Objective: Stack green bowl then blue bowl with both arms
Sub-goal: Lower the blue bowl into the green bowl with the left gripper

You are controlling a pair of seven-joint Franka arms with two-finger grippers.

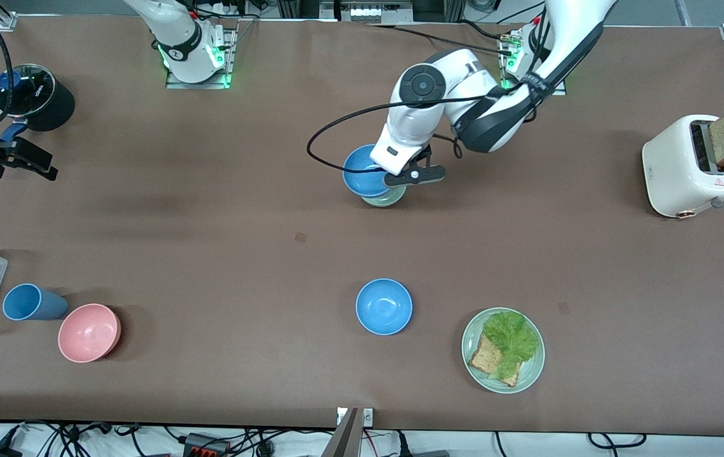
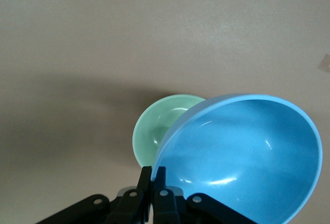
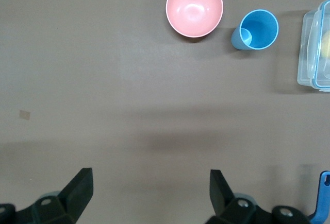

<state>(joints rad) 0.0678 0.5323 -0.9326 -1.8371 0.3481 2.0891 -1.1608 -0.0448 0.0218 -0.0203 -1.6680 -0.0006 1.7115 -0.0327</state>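
Two blue bowls: one [image 1: 362,172] pinched at rim in left gripper [image 1: 400,179] jaws, tilted over green bowl [image 1: 384,198]; second blue bowl [image 1: 384,306] nearer camera, beside plate [image 1: 471,355]. One pink bowl [image 1: 89,332], one blue cup [image 1: 30,302] close together. Right gripper [image 3: 149,183] jaws wide apart, holding nothing, over bare tabletop [image 1: 209,241] at right arm's end.
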